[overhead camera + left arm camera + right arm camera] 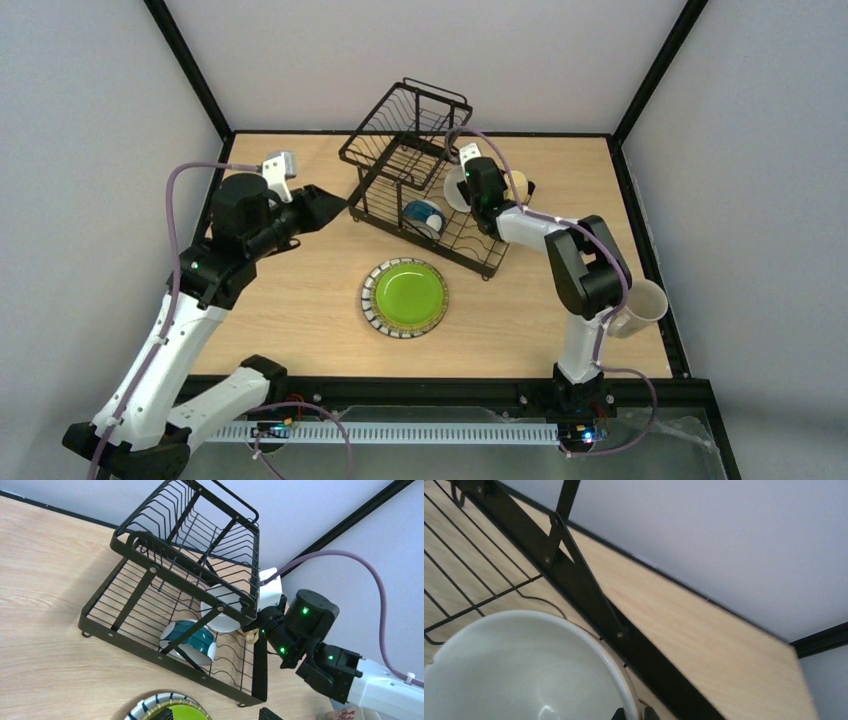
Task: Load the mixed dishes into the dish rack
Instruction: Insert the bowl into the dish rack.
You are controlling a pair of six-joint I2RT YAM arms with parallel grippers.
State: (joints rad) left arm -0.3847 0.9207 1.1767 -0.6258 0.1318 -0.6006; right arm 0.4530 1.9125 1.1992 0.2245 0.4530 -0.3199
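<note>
The black wire dish rack (400, 150) stands at the back of the table. A blue-outside bowl (424, 216) lies tipped on its lower tray, also in the left wrist view (189, 641). My right gripper (470, 192) is shut on the rim of the white bowl (514, 670), holding it over the tray's right end beside a rack bar (589, 595). The yellow mug (519, 185) sits just behind that wrist. The green striped-rim plate (404, 297) lies flat in front of the rack. My left gripper (216, 715) hangs open and empty left of the rack, above the bare table.
A cream mug (640, 308) rests on the table's right side, against the right arm's elbow. The raised basket tier (200, 535) holds nothing. A black frame (640, 200) borders the table on both sides.
</note>
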